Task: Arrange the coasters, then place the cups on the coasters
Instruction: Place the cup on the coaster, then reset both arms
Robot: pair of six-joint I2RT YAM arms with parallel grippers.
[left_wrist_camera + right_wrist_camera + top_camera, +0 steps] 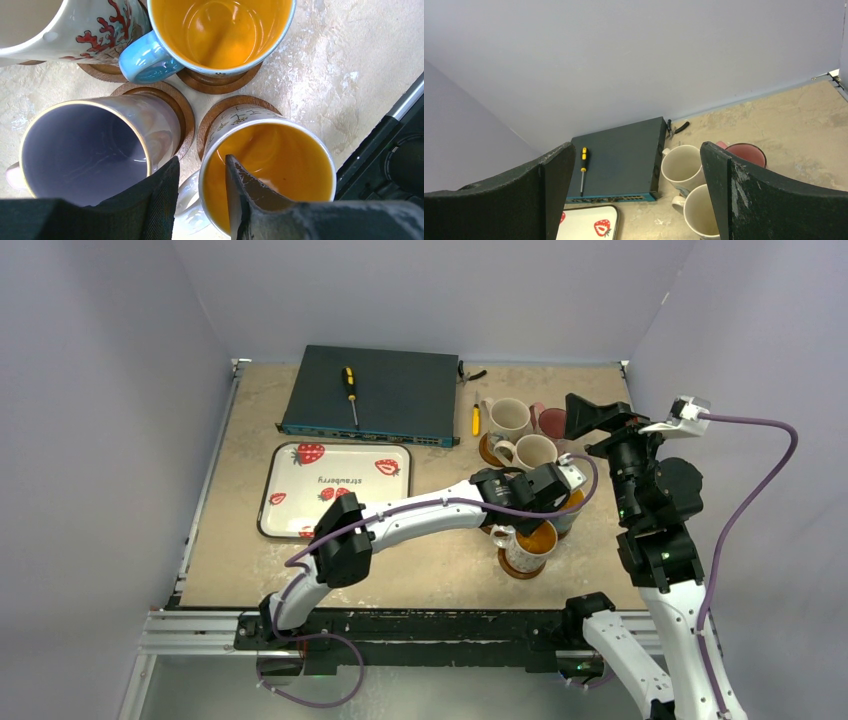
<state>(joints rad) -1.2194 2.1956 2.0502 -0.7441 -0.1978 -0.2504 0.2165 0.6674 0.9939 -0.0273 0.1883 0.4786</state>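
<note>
Orange-lined, the near mug (270, 165) is seated on its coaster (215, 112); its rim is straddled by the left gripper (201, 165), jaws parted, seemingly for letting go. The right gripper (636, 147) is held wide open, well clear.

1. Table (250, 440): beige marbled top. I see pale violet walls (430, 290) on three sides and a metal rail (200, 625) along the near edge.
2. Flat dark box (400, 405): teal front strip with a row of ports, lying at the back of the table.
3. Screwdriver (350, 390): yellow-and-black handle, lying on top of the box with its tip toward my side.
4. Smaller yellow-handled screwdriver (476, 416): on the table just beside the box's right end.
5. Black-handled pliers (472, 374): at the box's far right corner. I cannot make out more.
6. White tray (310, 480): dark rim, strawberry prints and the word "strawberry", lying just in front of the box.
</note>
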